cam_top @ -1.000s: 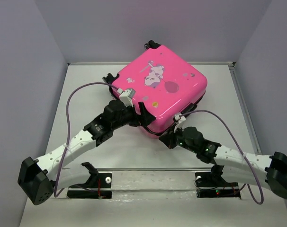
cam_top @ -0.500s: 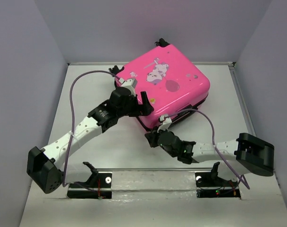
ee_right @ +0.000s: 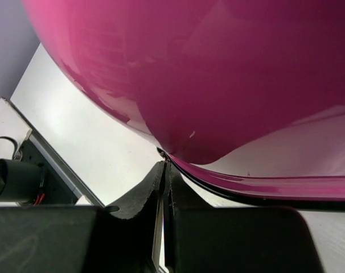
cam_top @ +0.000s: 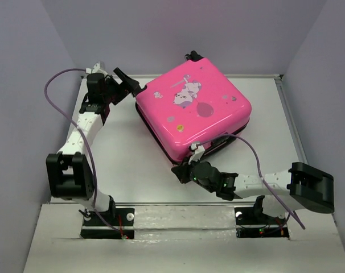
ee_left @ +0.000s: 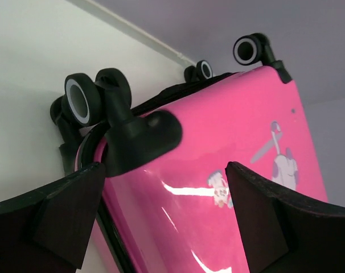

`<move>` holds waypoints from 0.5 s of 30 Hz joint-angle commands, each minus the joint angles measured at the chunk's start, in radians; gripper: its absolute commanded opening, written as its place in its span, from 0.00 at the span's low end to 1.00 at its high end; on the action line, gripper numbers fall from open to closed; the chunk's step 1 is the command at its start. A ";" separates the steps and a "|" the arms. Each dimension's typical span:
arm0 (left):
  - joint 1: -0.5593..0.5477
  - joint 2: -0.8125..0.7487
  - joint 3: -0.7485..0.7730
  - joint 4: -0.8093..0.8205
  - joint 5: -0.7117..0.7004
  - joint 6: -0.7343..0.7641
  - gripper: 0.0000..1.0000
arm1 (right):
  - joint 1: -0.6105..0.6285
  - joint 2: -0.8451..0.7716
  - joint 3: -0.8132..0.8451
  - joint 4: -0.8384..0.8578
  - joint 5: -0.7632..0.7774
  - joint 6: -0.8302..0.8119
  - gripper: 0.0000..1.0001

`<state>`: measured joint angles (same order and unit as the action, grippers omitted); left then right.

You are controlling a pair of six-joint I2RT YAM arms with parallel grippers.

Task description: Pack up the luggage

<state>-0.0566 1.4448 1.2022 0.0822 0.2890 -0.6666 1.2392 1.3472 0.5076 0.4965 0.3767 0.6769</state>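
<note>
The hot-pink luggage (cam_top: 195, 108) lies flat at the back middle of the table, cartoon lid up, its seam gaping along the near right edge. My left gripper (cam_top: 128, 89) is open at its far left corner, the jaws either side of the pink shell (ee_left: 229, 159) just below the black wheels (ee_left: 81, 102). My right gripper (cam_top: 181, 170) is shut at the luggage's near corner. In the right wrist view its tips (ee_right: 164, 165) pinch a small zipper pull at the seam, under the pink shell (ee_right: 218, 68).
Grey walls (cam_top: 24, 85) close the table on the left, back and right. A metal rail with the arm mounts (cam_top: 178, 216) runs along the near edge. Purple cables (cam_top: 64, 77) loop over both arms.
My left arm has swung from the luggage's near left edge up to its far left corner. My right gripper slid left along the near edge. The luggage turned a little.
</note>
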 commanded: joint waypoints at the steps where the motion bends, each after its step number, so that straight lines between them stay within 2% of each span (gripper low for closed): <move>1: 0.031 0.146 0.080 0.088 0.140 -0.077 0.99 | 0.049 -0.046 -0.037 -0.038 -0.159 0.012 0.07; 7: 0.044 0.298 0.099 0.218 0.164 -0.189 0.99 | 0.049 -0.118 -0.075 -0.076 -0.191 0.016 0.07; 15: 0.046 0.463 0.214 0.332 0.177 -0.267 0.99 | 0.049 -0.149 -0.086 -0.098 -0.206 0.016 0.07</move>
<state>-0.0128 1.8725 1.3365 0.2646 0.4187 -0.8654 1.2427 1.2156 0.4400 0.4332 0.3000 0.6781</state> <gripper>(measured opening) 0.993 0.075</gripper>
